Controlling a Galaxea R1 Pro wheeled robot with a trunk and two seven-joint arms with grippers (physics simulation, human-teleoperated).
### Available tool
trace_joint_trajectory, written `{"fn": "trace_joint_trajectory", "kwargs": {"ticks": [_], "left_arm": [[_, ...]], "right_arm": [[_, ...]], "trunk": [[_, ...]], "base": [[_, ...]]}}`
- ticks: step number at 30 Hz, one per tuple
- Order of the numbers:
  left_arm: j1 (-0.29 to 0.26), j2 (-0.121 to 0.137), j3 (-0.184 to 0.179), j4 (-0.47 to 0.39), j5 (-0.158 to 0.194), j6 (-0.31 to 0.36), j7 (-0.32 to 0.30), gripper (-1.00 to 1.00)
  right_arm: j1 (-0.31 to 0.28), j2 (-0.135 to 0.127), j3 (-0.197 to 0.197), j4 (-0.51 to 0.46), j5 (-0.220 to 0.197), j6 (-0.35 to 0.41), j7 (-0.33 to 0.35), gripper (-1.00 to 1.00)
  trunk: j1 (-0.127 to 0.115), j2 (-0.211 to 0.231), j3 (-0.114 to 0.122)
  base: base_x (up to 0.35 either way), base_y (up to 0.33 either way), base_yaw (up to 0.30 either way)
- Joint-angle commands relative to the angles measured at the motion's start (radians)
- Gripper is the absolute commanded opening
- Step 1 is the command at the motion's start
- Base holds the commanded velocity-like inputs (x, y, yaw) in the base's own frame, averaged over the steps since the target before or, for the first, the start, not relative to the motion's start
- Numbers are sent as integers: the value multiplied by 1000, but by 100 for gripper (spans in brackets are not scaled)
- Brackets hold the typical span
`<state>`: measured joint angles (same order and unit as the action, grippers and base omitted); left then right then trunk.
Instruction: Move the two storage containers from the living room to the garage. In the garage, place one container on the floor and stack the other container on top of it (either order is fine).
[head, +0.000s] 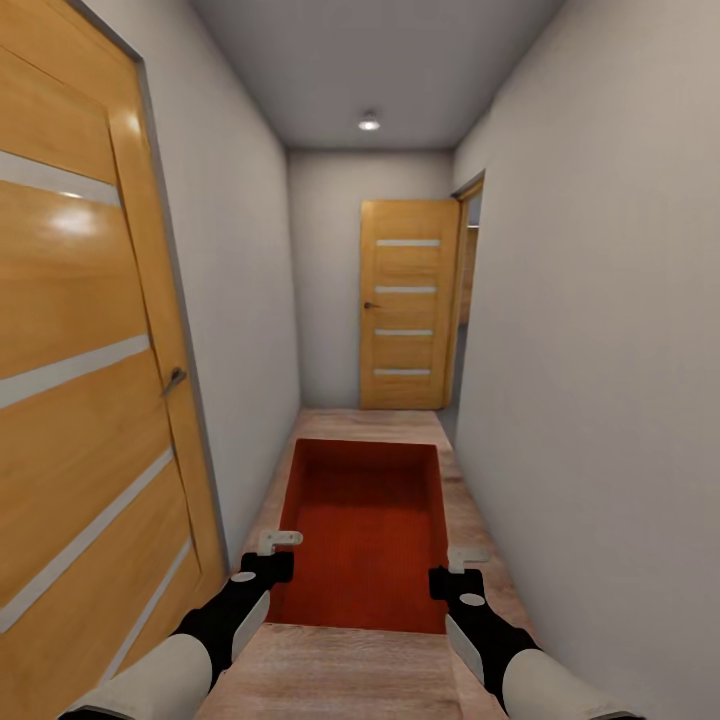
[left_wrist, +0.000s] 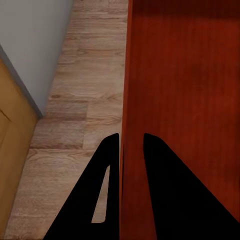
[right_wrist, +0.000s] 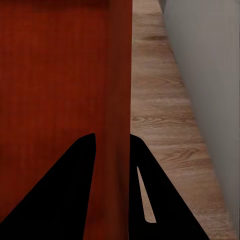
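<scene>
While both arms reach forward in the head view, the left gripper (head: 272, 556) pinches the left side wall of the storage container (head: 365, 535), one finger (left_wrist: 95, 195) outside the wall and the other inside, pressed onto it. Right gripper (head: 458, 570) likewise clamps the right side wall, wall sandwiched between its fingers (right_wrist: 150, 200) (both wrist views confirm contact). Container: orange-red, open top up, held level between the two grippers and ahead of them, above the light wood-plank floor (head: 350, 675). Only one container visible. Surroundings: narrow corridor, grey walls (head: 600, 350) either side; wooden door (head: 80, 380) close on the left; second wooden door (head: 408, 305) at the far end; ceiling light (head: 369, 123) lit
</scene>
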<state>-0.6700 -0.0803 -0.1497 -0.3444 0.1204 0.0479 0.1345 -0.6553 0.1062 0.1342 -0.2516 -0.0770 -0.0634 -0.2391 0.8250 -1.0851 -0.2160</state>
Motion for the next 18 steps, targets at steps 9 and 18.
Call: {"fn": "trace_joint_trajectory", "kwargs": {"ticks": [9,18], "left_arm": [[0,19,-7,-5,-8,-9,30,-100],[0,19,-7,-5,-8,-9,30,-100]], "right_arm": [[-1,0,-8,3,-23,-3,-3,-100],[-1,0,-8,3,-23,-3,-3,-100]], "trunk": [[1,-1,-1],[1,-1,-1]], "base": [[324,0,0],[324,0,0]]}}
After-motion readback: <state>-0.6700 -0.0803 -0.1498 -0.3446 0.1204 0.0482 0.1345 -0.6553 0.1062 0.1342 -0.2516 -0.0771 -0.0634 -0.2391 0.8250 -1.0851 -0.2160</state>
